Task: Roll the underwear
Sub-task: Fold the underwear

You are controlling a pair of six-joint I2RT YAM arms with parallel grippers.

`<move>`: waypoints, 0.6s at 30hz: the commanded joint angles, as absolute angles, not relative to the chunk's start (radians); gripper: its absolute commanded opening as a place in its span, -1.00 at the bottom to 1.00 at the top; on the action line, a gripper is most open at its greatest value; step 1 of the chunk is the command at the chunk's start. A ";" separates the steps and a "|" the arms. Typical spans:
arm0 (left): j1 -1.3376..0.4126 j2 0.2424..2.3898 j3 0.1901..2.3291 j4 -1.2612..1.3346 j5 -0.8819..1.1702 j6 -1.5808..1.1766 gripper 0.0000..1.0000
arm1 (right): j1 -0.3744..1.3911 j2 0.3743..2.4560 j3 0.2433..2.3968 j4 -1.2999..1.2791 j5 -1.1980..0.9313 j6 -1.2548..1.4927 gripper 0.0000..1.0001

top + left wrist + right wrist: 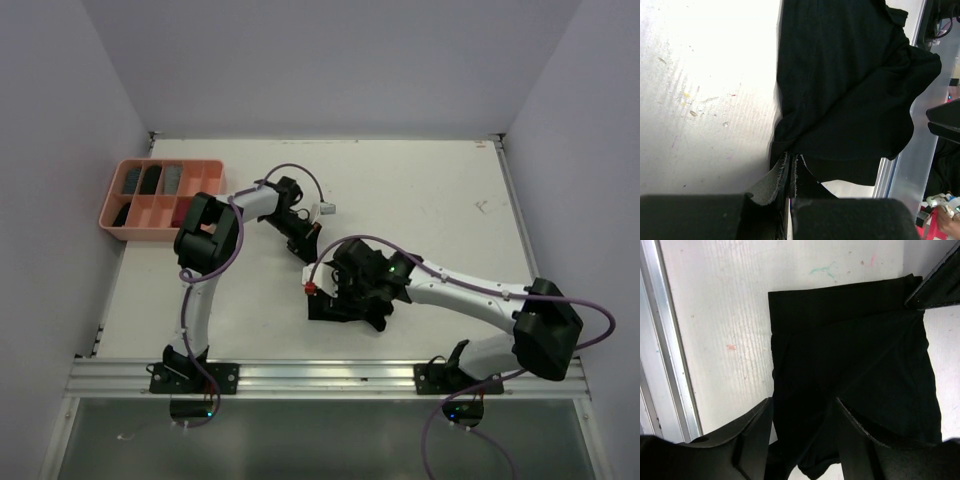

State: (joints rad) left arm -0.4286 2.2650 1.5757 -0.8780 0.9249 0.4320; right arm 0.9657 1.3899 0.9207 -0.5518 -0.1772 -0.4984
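Black soft-knit underwear [850,350] lies roughly flat on the white table [430,200], toward the near aluminium rail [320,375]. In the overhead view it sits between the two arms, mostly hidden under the right one. It is not rolled yet: the right wrist view shows one straight folded edge on the far side and loose wrinkles nearer the camera.

Left gripper [790,186]: jaws closed, pinching one corner of the garment. A sliver of white table shows at the pinch. The cloth fans away from that point across the table.

Right gripper [802,407]: jaws apart, one finger on either side of a band of the cloth, low over it. No pinch is visible, so I judge nothing is held on this side.

Salmon-pink compartment tray [140,235] sits at the far left of the table, well apart from the work. Several compartments hold dark items, too small to identify.

Handling notes (judgement): the fabric is light, limp and thin, with no stiffness. It will sag and bunch wherever unsupported, and a roll will tend to spring loose unless kept pressed. It is not fragile. The main risk is catching one layer only and dragging the rest askew. Best holds are the thicker hems or the waistband, at corners, taking all layers together. With the left corner anchored, the edge by the right gripper looks the sensible start for the roll.
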 commanded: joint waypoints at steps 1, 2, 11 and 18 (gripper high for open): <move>-0.445 2.356 1.509 -0.842 0.646 0.477 -1.00 | 0.965 1.379 0.959 -0.567 -0.245 -0.551 0.11; -0.445 2.356 1.511 -0.842 0.646 0.477 -1.00 | 0.966 1.400 0.992 -0.574 -0.262 -0.536 0.12; -0.445 2.359 1.513 -0.845 0.646 0.482 -1.00 | 0.992 1.545 1.095 -0.555 -0.310 -0.499 0.14; -0.445 2.373 1.517 -0.847 0.650 0.485 -0.99 | 1.009 1.580 1.095 -0.540 -0.330 -0.491 0.13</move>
